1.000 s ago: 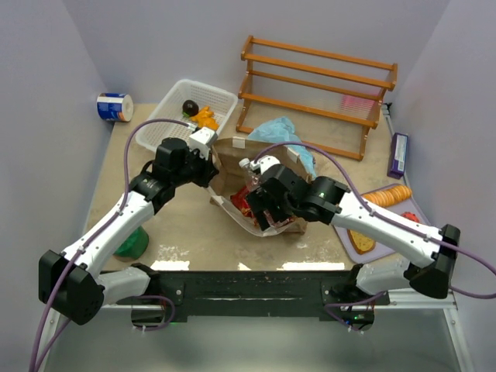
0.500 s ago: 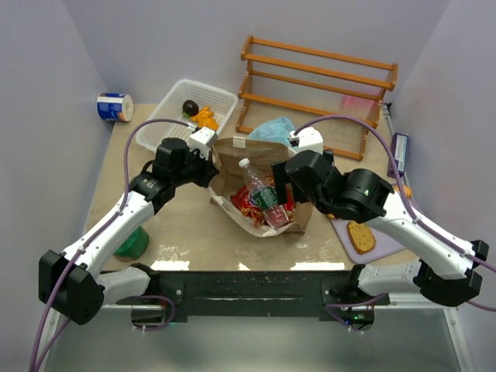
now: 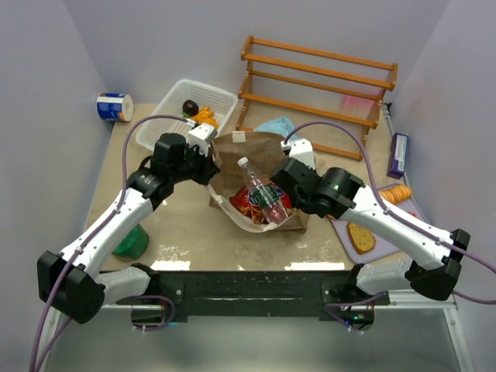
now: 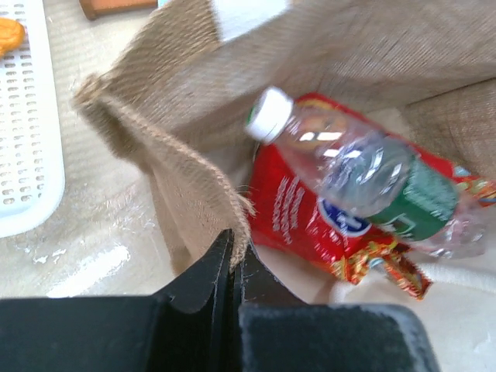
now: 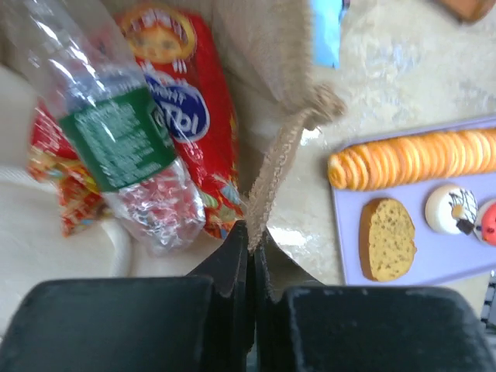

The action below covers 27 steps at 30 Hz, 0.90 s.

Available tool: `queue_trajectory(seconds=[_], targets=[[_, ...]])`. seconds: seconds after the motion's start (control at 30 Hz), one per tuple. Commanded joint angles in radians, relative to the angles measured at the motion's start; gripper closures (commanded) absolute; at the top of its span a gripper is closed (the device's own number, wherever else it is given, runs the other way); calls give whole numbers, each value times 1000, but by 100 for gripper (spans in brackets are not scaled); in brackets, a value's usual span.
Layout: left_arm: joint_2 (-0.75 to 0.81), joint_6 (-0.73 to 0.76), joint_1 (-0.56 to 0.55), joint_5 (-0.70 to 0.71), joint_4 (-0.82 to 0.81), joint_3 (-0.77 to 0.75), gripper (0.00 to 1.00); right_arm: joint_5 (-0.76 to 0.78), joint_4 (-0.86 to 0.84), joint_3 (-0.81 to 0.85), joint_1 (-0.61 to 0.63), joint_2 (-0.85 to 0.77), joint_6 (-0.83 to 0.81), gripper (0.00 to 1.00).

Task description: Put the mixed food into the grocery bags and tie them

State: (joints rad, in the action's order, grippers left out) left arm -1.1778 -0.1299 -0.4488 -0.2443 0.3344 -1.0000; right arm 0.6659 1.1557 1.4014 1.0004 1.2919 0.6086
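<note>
the brown bag [image 3: 242, 149] is held at the middle of the table [image 3: 186, 231], its rim pinched between the fully closed left fingers [image 4: 232, 257] at 9 o'clock and the fully closed right fingers [image 5: 249, 246] at 3 o'clock. the bottle [image 3: 262, 191] and crisp packet [image 3: 246, 209] are lodged in the mouth, towards 6 o'clock. if the rim is raised unevenly or a thin pinch slips, both could be spilled onto the table.

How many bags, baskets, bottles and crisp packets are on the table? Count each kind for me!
Bags: 2, the brown bag and the blue bag
Baskets: 1, the white basket
Bottles: 1, the clear bottle
Crisp packets: 1, the red crisp packet
Total: 5
</note>
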Motion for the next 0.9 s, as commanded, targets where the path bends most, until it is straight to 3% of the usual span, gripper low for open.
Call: queue_trajectory(seconds=[0.0, 0.17, 0.3, 0.4, 0.57, 0.77, 0.87], targets=[[64, -82, 12, -85, 51, -234, 100, 124, 55, 278, -2, -71, -39, 100], [132, -117, 12, -96, 119, -310, 100, 123, -34, 294, -2, -161, -96, 100], [155, -106, 13, 3, 169, -276, 100, -44, -190, 208, -2, -186, -173, 100], [171, -97, 13, 170, 187, -230, 100, -197, -299, 144, -2, -175, -184, 100], [201, -109, 27, 572, 178, -145, 100, -393, -503, 27, 9, -146, -162, 100], [248, -73, 93, 850, 33, -42, 100, -459, -686, -44, 78, -92, -139, 100], [230, -62, 211, 909, -14, -20, 100, -488, -769, -47, 119, -25, -133, 100]])
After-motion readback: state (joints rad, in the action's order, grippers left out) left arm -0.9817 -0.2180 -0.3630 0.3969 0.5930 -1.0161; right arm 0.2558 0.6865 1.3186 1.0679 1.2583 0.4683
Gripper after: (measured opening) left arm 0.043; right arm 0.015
